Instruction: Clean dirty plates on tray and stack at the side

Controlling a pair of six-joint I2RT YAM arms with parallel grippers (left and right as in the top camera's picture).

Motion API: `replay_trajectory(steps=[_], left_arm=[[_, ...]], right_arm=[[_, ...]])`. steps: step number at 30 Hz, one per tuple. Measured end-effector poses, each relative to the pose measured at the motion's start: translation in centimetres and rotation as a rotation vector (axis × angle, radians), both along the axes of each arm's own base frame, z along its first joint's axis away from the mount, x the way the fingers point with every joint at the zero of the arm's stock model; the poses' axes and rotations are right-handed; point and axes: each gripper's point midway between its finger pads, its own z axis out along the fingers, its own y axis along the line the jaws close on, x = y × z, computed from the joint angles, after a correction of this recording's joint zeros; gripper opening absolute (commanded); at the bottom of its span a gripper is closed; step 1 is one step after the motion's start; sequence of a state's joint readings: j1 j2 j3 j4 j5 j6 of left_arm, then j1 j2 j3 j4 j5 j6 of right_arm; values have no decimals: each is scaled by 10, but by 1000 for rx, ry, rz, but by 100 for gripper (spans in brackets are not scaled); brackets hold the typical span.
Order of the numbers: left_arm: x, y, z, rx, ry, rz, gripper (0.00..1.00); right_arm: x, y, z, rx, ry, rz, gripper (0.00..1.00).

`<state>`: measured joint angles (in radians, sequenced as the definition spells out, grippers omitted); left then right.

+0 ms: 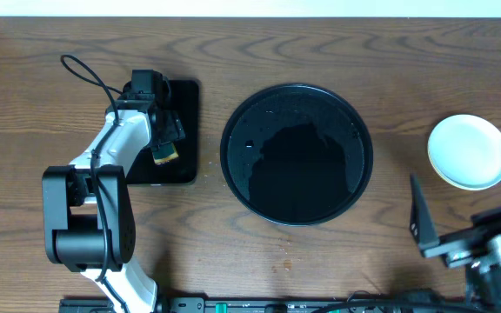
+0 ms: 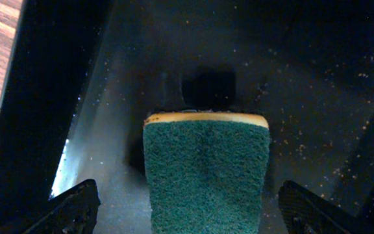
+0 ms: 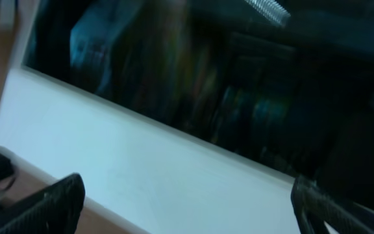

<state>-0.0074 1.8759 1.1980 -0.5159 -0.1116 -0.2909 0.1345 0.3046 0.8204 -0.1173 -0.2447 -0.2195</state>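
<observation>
The round black tray [image 1: 242, 113] sits mid-table with nothing on it; its floor looks wet and glossy. A pale round plate [image 1: 470, 130] lies at the far right on the wood; I cannot tell whether more plates lie under it. My right gripper [image 1: 459, 165] is open and empty, raised just in front of that plate. In the right wrist view its fingers [image 3: 187, 195] frame a blurred white strip with a large dark blur above it. My left gripper [image 2: 187, 211] is open over a green sponge with a yellow edge [image 2: 205, 169]. The sponge lies between its fingers without touching them.
The sponge [image 1: 165, 153] rests on a small rectangular black tray [image 1: 185, 130] at the left, speckled with crumbs. The left arm's base [image 1: 177, 305] stands at the front left. Bare wood lies between the two trays and in front of the round tray.
</observation>
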Motion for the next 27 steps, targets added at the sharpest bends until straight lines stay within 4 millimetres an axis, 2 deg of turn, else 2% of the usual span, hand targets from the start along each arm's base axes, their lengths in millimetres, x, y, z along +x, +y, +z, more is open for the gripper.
replay_trajectory(steps=[1,5,14,21,27], left_arm=[[0,0,0,0,0,0,88],[0,0,0,0,0,0,88],[0,0,0,0,0,0,88],[0,0,0,0,0,0,88],[0,0,0,0,0,0,88]], right_arm=[[-3,-1,-4,10,-37,-1,99],[-1,-4,-41,62,-95,-2,99],[28,-14,-124,187,-110,-28,99],[54,-15,-181,191,58,-57,99],[73,-19,-244,190,299,-109,99]])
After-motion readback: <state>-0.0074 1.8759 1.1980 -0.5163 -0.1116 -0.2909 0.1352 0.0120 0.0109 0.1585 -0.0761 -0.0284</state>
